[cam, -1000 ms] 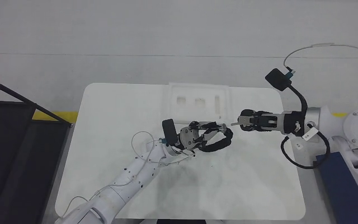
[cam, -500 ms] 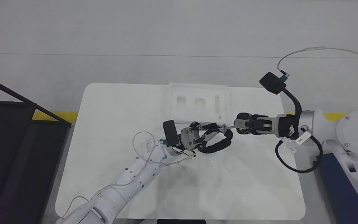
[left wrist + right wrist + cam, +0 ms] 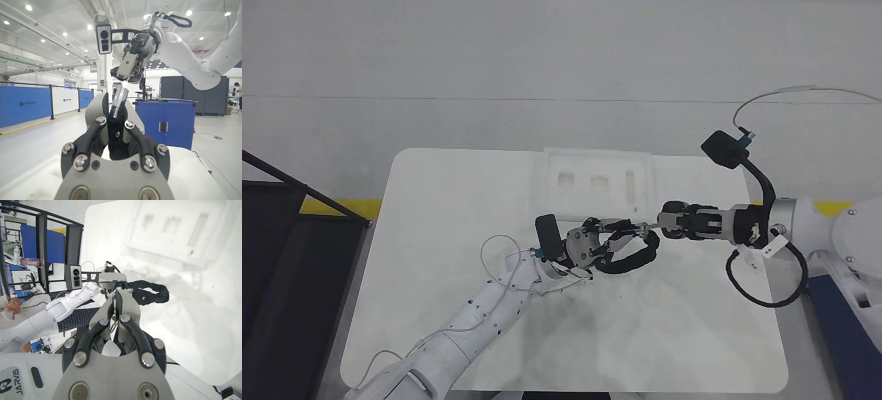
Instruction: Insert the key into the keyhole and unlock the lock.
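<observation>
Chrome-barrelled lock point(image 3: 118, 103) with a black fabric-sleeved cable loop is clamped between the fingers of the left gripper point(image 3: 113, 115), over the middle of the white table point(image 3: 442, 260). A thin metal key point(image 3: 124, 83), pinched in the right gripper point(image 3: 126, 76), meets the barrel's end; how far in it sits cannot be told. A white foam tray point(image 3: 597, 180) lies just behind.
</observation>
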Available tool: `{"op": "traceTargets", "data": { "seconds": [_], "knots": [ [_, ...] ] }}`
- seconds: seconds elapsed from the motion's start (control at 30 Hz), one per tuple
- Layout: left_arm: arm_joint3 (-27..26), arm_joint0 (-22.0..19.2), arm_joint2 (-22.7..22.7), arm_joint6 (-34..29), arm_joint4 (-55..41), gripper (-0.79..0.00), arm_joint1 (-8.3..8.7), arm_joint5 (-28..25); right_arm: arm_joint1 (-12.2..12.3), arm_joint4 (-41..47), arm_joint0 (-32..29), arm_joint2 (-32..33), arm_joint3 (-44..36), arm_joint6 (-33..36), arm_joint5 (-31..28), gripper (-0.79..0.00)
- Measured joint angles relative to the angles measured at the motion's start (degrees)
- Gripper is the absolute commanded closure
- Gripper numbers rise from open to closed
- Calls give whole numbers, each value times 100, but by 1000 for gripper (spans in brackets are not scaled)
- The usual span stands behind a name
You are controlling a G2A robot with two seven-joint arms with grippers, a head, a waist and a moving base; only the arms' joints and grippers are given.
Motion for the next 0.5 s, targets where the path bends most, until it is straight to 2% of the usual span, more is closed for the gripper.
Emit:
{"op": "traceTargets", "data": {
  "seconds": [0.5],
  "knots": [
    [56, -11, -47, 8, 25, 0, -42, -30, -6, -52, 57, -110, 52, -4, 15, 0]
  ]
}}
